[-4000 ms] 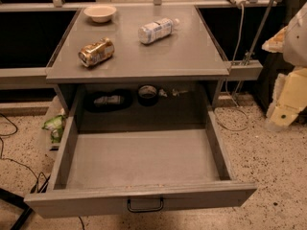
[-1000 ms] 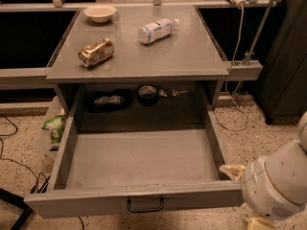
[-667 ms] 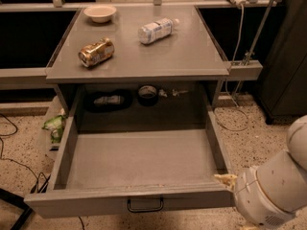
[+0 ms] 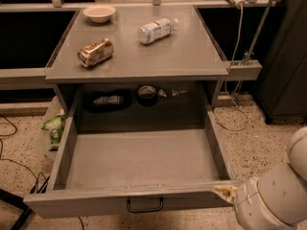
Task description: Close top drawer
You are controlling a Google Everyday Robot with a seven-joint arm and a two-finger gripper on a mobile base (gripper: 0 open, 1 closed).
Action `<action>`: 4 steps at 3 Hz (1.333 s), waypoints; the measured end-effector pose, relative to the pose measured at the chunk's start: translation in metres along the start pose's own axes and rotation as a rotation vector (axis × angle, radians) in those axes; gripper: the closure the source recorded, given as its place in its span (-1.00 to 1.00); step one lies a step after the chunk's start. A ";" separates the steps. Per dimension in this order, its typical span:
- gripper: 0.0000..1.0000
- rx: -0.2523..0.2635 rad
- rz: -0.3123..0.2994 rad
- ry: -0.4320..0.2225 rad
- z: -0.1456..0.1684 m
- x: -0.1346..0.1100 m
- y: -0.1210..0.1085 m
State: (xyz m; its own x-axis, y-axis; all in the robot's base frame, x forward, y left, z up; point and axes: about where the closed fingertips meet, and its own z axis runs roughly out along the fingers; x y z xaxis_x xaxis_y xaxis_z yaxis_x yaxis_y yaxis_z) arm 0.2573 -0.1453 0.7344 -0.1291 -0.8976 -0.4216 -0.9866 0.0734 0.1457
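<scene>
**Robot arm reaching the corner of an open drawer**

A wide, shallow grey metal top drawer (image 4: pixel 96 200) is standing pulled fully out from under a grey metal table (image 4: pixel 192 56), toward the viewer. Its small dark wire pull handle (image 4: pixel 145 205) is sitting at the centre of the front panel.

The drawer is lying just as it did four seconds ago. The bulky white robot arm (image 4: pixel 273 200) has changed. Then it was hanging high at the right edge. Now it is filling the lower right corner.

The gripper (image 4: pixel 225 191), showing only as a tan tip, is meeting the right end of the drawer front's top edge. It is sitting slightly lower than a moment ago. Whether it is open or closed cannot be told.

On the tabletop, a cream bowl (image 4: pixel 99 13), a crumpled gold can (image 4: pixel 95 52) and a clear plastic bottle (image 4: pixel 156 30) are lying well apart, unmoved.
</scene>
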 end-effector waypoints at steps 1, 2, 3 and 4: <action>-1.00 -0.072 -0.006 -0.035 0.035 0.001 0.008; -1.00 -0.150 -0.028 -0.068 0.078 0.000 0.006; -1.00 -0.136 -0.026 -0.066 0.079 0.004 -0.003; -1.00 -0.145 -0.071 -0.075 0.090 -0.004 -0.037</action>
State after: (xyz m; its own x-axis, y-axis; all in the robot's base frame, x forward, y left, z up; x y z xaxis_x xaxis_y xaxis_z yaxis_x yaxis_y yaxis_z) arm 0.2855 -0.1050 0.6499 -0.0721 -0.8628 -0.5004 -0.9695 -0.0572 0.2382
